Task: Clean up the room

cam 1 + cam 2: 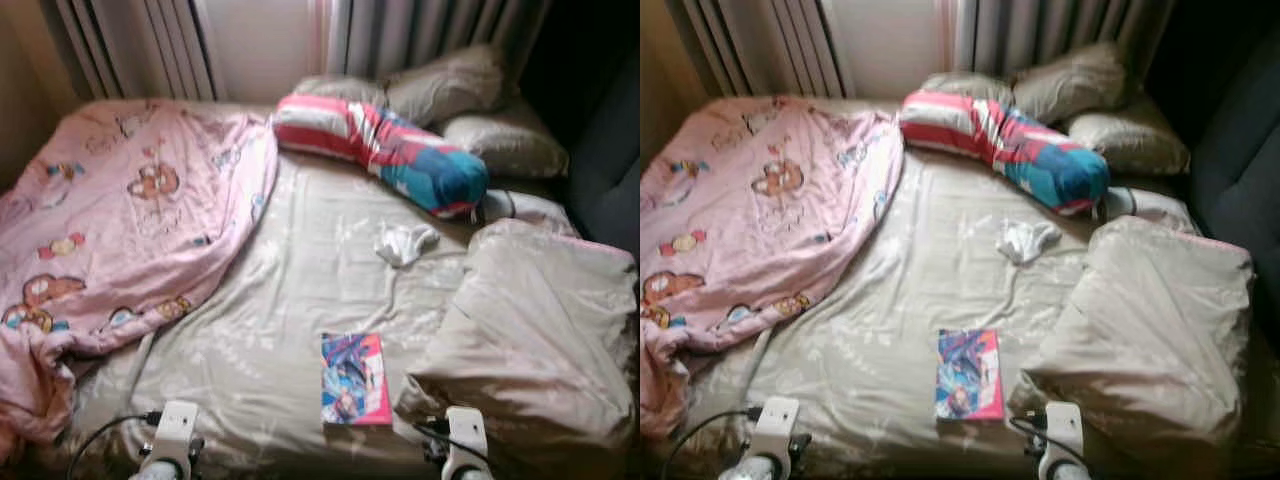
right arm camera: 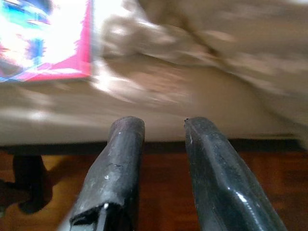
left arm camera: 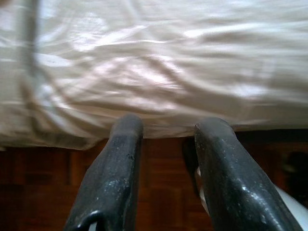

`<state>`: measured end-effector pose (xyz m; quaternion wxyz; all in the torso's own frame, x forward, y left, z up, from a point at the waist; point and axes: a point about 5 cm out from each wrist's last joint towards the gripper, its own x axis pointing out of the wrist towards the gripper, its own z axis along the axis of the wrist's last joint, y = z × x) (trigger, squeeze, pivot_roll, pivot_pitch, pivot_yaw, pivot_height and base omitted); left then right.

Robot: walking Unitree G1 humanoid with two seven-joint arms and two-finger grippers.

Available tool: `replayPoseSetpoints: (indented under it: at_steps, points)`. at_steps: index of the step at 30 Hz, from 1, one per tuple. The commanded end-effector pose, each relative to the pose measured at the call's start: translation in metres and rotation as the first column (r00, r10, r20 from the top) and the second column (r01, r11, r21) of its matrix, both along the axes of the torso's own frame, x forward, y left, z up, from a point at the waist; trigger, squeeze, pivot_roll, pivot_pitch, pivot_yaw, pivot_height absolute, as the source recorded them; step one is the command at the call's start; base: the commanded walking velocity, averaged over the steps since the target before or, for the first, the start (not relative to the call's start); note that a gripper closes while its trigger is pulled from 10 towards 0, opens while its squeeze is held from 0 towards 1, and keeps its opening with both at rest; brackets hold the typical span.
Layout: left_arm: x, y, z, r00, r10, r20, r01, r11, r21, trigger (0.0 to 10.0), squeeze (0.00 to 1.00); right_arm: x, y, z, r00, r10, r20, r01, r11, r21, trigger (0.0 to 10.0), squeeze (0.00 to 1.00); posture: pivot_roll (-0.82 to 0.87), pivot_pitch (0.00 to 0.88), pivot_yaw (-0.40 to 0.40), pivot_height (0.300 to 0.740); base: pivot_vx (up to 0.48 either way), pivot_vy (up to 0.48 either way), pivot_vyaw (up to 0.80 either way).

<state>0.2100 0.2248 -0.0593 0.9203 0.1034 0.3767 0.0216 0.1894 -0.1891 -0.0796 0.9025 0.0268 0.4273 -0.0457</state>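
A pink and blue book (image 1: 354,380) lies flat on the beige bed sheet (image 1: 300,290) near the bed's front edge. Farther up the bed sits a small crumpled white cloth (image 1: 403,242). A pink cartoon blanket (image 1: 120,220) is bunched over the bed's left side. My left gripper (image 3: 166,127) is open, just short of the mattress edge, nothing between its fingers. Open too, my right gripper (image 2: 159,126) hovers before the bed edge, with the book (image 2: 45,41) just beyond and to one side. Both wrists (image 1: 175,430) (image 1: 462,435) show at the bottom.
A striped red, white and blue bolster (image 1: 385,145) lies across the head of the bed beside grey pillows (image 1: 450,85). A rumpled beige duvet (image 1: 545,330) covers the right side. Curtains (image 1: 140,45) hang behind. Dark wooden floor (image 3: 48,192) lies below the bed edge.
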Motion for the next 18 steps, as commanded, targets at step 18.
replayPoseSetpoints:
  at_steps: [18]
  points:
    - [-0.007,0.002,-0.004,1.000,-0.004,-0.023,0.004,1.000,0.009,10.0,0.00,0.012,0.000,0.006,0.996,-0.080,0.040,0.079,0.997,0.024,10.0,0.00,0.02,0.123,-0.035,0.740,0.000,-0.389,0.00]
